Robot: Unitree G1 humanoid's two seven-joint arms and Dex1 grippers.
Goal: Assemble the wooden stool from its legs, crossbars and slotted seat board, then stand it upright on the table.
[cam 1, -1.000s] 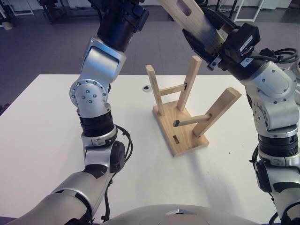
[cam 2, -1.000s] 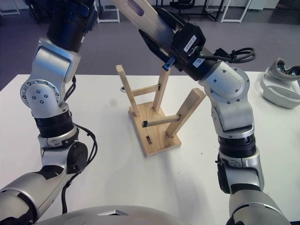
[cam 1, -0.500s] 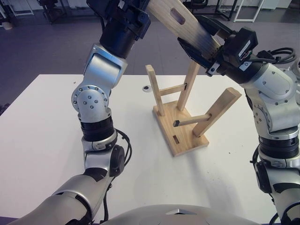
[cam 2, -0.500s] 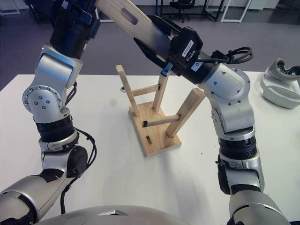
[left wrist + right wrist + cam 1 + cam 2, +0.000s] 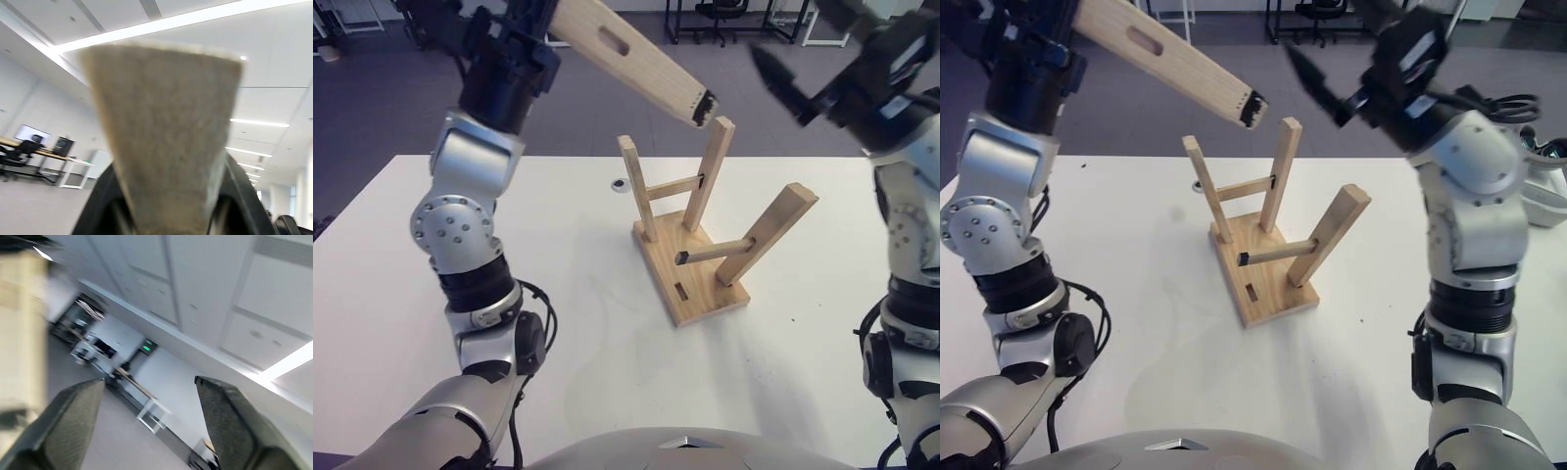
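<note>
While legs and crossbars stand joined, left pincer clamps last slotted leg at eleven o'clock; right pincer wide; fitting outstanding.

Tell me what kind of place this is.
Probably a robotics lab or open-plan workroom. A white worktable stands on a grey floor with an office chair behind it. The left wrist view shows a desk with a monitor, and long ceiling strip lights run overhead.
</note>
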